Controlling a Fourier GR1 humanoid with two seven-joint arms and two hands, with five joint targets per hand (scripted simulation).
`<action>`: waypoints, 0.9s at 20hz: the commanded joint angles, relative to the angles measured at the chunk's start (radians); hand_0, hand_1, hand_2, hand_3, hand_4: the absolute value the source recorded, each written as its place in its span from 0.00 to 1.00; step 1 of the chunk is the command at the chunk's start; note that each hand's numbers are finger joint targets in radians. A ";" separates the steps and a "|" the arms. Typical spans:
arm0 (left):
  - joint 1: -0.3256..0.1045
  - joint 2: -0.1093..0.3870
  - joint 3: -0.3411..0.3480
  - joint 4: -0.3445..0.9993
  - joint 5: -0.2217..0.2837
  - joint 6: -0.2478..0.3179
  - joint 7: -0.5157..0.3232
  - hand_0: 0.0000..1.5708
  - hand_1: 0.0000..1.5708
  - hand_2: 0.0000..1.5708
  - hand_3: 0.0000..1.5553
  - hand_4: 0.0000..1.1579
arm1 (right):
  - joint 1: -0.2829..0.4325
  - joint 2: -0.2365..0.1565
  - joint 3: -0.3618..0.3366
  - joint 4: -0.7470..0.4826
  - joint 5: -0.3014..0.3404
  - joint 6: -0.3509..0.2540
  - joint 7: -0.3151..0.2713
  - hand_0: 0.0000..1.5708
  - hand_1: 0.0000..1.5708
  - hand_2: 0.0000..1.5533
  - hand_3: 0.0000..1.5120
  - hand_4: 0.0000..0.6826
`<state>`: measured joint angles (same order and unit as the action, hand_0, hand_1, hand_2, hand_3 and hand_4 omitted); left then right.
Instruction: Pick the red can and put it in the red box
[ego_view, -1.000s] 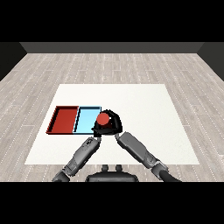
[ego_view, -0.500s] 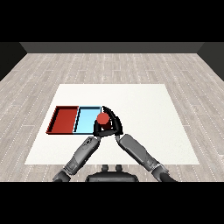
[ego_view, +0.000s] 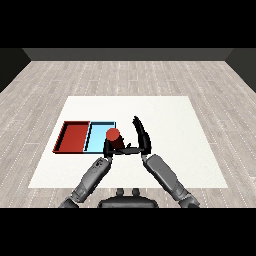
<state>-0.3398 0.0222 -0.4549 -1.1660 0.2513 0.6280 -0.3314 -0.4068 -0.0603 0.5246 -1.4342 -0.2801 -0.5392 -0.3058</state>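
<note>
Where the head view looks down the white worktop (ego_view: 165, 115), the red can (ego_view: 113, 137) stands upright, long axis vertical, round top facing up, over the right edge of the light blue tray (ego_view: 97, 136). Left hand (ego_view: 107, 148) is curled round the can's lower part. Right hand (ego_view: 141, 136) stands just beside the can with its fingers straight and held together, holding nothing. Red tray (ego_view: 73, 136) lies touching the blue tray's left side.
</note>
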 joint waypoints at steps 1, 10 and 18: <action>-0.005 0.010 0.040 0.009 -0.019 -0.007 0.013 1.00 1.00 1.00 0.95 0.98 | -0.008 -0.046 -0.125 -0.078 -0.056 0.071 0.036 0.00 0.00 0.00 0.00 0.00; 0.017 0.236 0.113 -0.112 -0.110 0.024 0.109 1.00 1.00 1.00 0.94 0.98 | 0.324 -0.205 -0.170 -0.292 -0.041 0.096 -0.021 0.00 0.00 0.00 0.00 0.00; -0.040 0.390 0.249 0.052 -0.121 -0.060 0.174 1.00 1.00 0.99 0.94 0.94 | 0.414 -0.266 -0.285 -0.280 -0.067 0.143 -0.018 0.00 0.00 0.00 0.00 0.00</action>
<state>-0.3481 0.3580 -0.2513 -1.1680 0.1495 0.5863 -0.2076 -0.0350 -0.3063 0.2661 -1.7098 -0.3542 -0.4064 -0.3331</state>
